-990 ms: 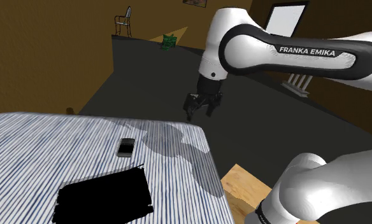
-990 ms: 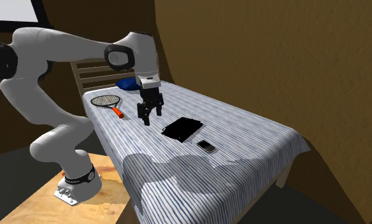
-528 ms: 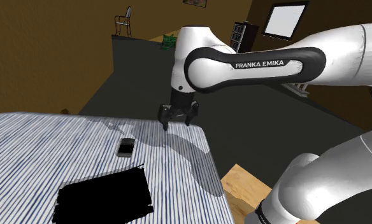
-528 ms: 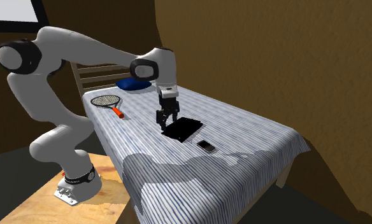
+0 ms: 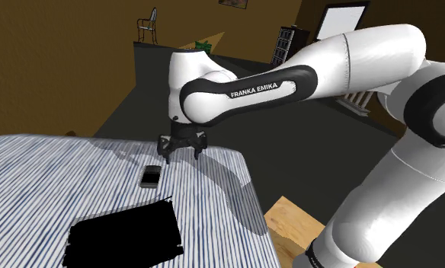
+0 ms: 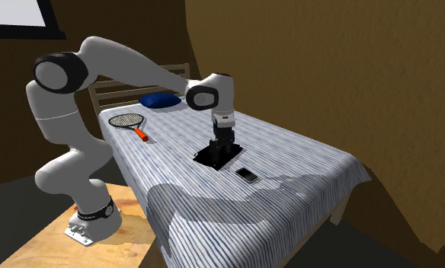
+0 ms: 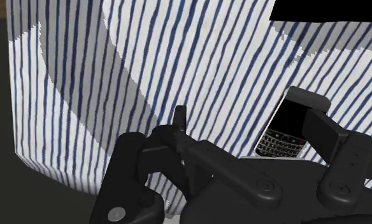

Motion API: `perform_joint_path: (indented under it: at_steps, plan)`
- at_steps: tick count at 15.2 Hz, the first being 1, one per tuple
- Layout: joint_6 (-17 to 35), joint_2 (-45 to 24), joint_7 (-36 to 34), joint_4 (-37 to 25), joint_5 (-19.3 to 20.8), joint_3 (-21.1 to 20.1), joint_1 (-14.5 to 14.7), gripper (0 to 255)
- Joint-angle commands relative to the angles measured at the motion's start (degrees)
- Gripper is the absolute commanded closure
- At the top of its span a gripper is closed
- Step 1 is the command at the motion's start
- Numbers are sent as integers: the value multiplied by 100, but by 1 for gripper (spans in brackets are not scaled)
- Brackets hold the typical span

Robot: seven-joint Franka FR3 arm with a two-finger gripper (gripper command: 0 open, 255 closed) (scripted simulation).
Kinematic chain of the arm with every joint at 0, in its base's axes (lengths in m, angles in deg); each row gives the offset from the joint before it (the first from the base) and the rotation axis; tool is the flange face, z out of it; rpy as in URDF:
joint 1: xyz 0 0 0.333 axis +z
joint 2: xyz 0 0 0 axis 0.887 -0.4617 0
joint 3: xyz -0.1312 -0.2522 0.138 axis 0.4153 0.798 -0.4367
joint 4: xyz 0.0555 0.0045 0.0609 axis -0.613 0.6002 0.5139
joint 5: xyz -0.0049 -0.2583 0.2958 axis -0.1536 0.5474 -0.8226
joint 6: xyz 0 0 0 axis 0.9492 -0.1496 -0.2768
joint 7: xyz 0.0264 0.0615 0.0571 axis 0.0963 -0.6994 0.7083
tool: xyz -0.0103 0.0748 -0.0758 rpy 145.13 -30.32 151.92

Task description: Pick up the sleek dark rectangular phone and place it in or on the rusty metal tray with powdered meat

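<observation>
A: Status of the all-black two-finger gripper (image 5: pixel 181 154)?
B: Jaws spread, empty, hovering just beside the dark rectangular keypad phone (image 5: pixel 150 176) on blue-striped white bedcover (image 5: pixel 30 175); flat black tray (image 5: pixel 122 232) lies apart.

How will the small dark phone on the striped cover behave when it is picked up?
The phone looks like a thin, stiff slab lying flat, so it probably will not bend or roll. Being small, it is likely light. Its smooth dark screen may be slippery.
</observation>
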Motion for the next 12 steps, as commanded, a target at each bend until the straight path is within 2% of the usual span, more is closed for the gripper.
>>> perform_joint_path:
  at_steps: [1, 4, 9, 12]
  plan:
    - [91, -521, -457, -330, 298, -99, 47, 0]
    - [126, -1307, -1053, -906, 760, -117, 201, 0]
    - [3, -2596, -1847, -2065, 1399, 69, 635, 0]
    - [109, -2776, -1929, -2114, 1480, 126, 695, 0]
